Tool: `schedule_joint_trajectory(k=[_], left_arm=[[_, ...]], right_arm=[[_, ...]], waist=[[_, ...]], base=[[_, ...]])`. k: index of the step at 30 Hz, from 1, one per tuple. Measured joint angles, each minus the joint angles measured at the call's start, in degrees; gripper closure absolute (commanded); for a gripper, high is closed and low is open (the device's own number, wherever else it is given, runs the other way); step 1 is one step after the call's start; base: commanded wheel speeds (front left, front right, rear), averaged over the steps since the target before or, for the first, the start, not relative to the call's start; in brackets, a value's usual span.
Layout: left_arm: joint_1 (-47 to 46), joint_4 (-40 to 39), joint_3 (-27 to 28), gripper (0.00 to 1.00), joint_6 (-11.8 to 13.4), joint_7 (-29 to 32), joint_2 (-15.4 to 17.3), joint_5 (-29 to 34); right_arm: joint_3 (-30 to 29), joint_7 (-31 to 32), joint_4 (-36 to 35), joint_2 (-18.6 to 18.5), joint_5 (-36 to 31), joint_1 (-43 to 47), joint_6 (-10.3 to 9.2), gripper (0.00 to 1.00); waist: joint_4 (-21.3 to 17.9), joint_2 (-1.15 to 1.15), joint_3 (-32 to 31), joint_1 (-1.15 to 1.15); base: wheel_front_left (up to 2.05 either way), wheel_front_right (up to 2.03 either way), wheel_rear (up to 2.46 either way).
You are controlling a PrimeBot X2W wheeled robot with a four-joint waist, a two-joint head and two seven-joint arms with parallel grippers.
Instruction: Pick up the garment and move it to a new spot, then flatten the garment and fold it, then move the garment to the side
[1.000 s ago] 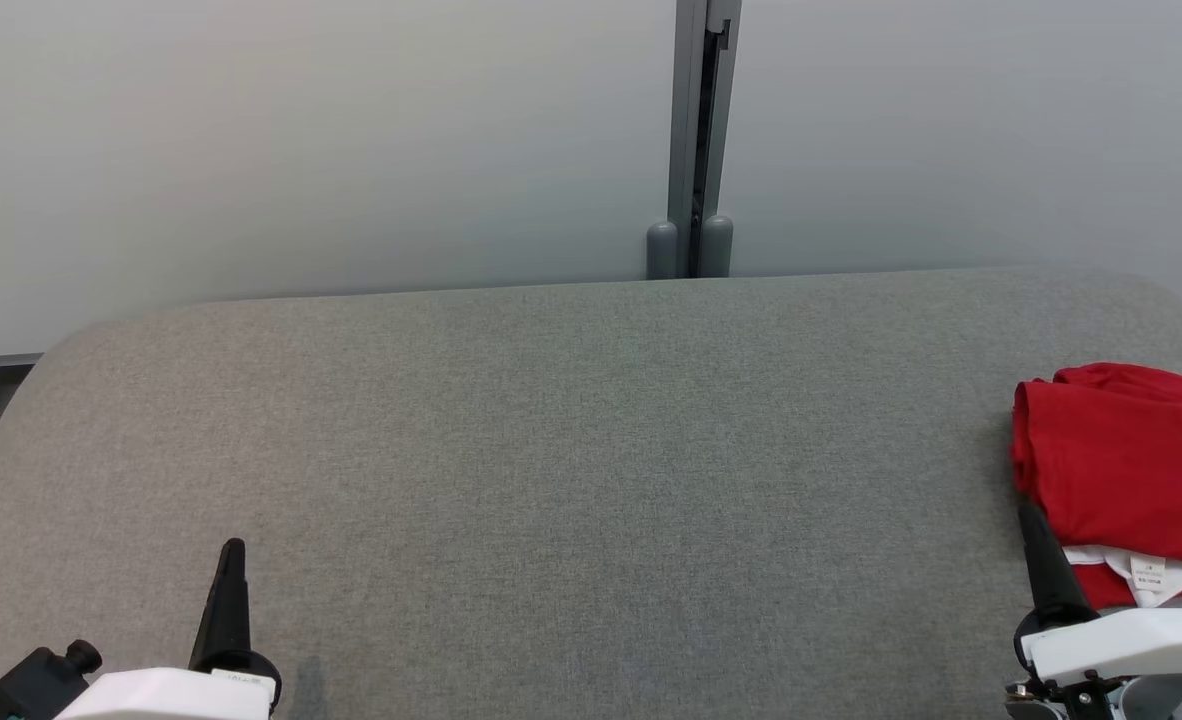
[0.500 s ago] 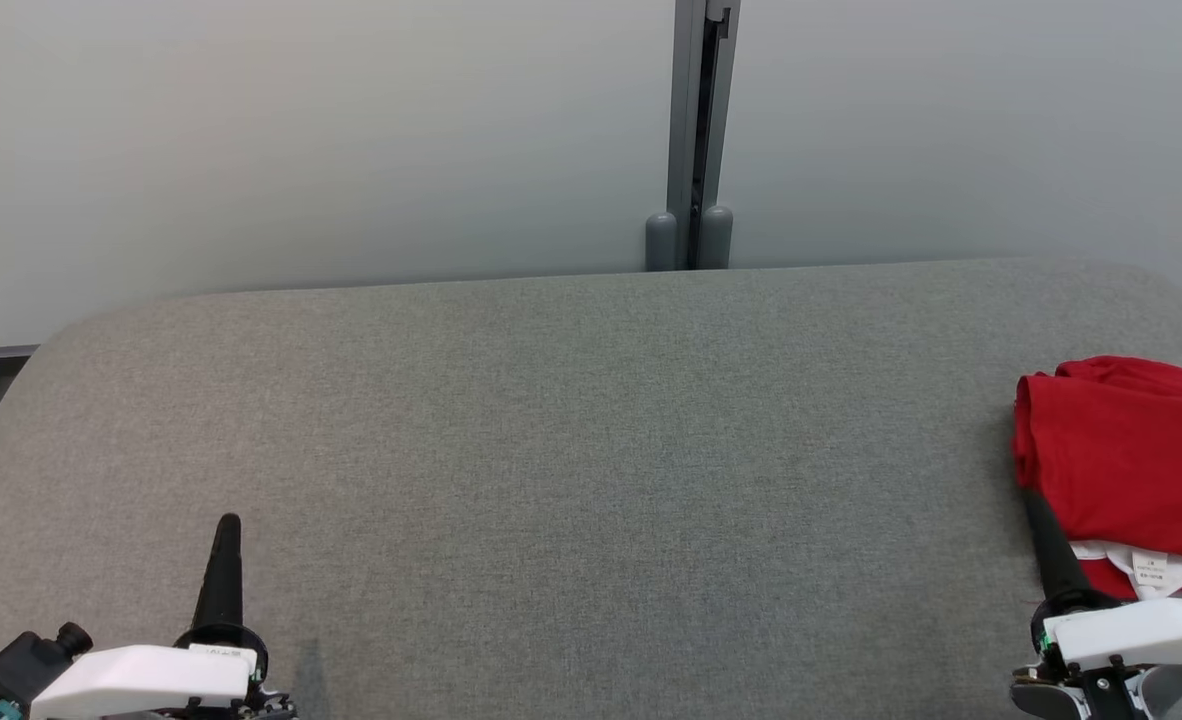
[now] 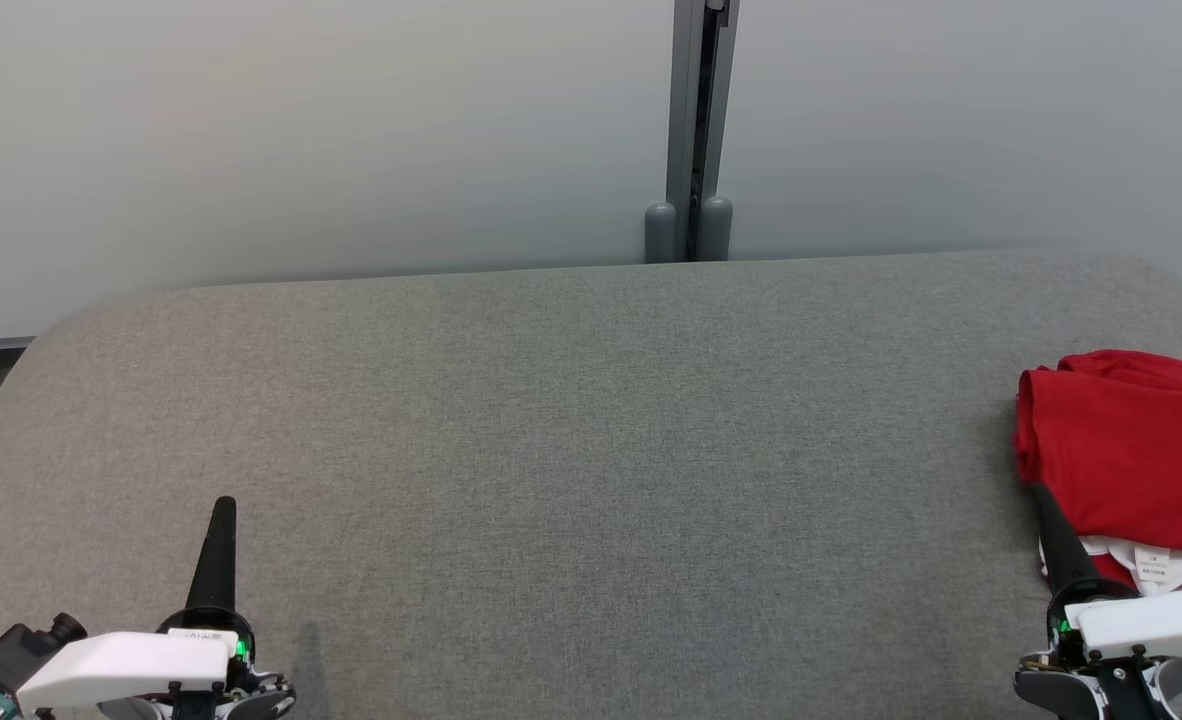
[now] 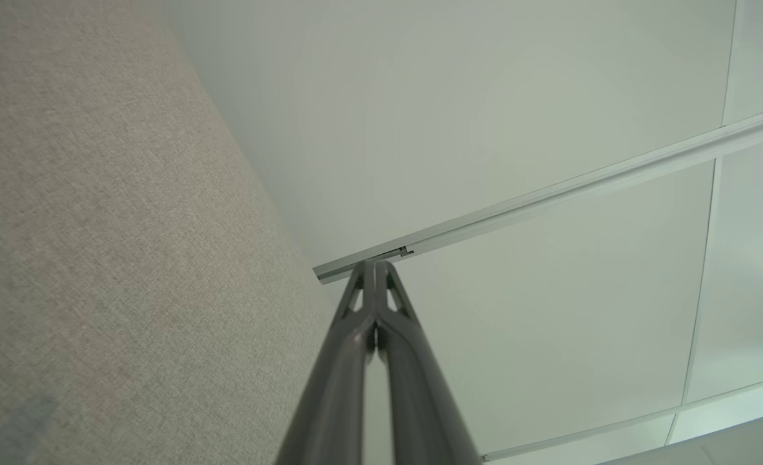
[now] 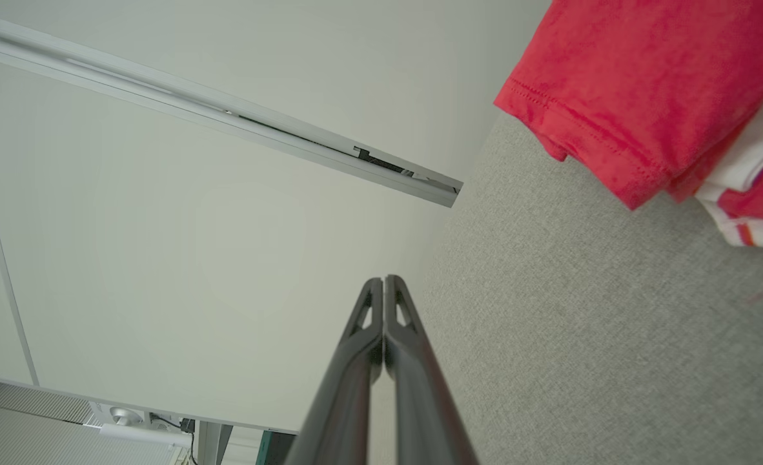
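My left gripper (image 3: 222,512) sits low at the near left of the counter (image 3: 591,440). Its 2 dark fingers are pressed together into 1 thin spike pointing away from me, with nothing between them. My right gripper (image 3: 1041,500) mirrors it at the near right, fingers likewise flat against each other and empty. Its tip is just beside the garment (image 3: 1126,450); I cannot tell whether it touches the cloth.

The garment lies folded at the counter's right side. The right edge of the head view cuts it off, so its full outline is hidden. It is soft red knit with a stitched hem. A white part at its near end carries a small label (image 3: 1154,566) whose print is too small to read. In the right wrist view, a white edge with orange and purple stripes peeks from under the red fold.

The counter is covered in grey woven fabric and has rounded corners. Behind it, smooth pale wall panels meet at a grey metal post (image 3: 693,120).
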Motion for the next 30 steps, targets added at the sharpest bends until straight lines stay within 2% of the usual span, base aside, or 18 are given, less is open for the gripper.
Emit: schedule_joint_trajectory(k=[30], left_arm=[[-2.27,-0.45,0.77,1.0,-0.19,3.49,0.14,-12.54]], right_arm=[[-2.11,3.47,-0.8,0.43,12.96,-1.02,0.0,1.0]], waist=[[-0.17,0.0,1.55,0.0]], base=[[0.0,0.0,0.0]])
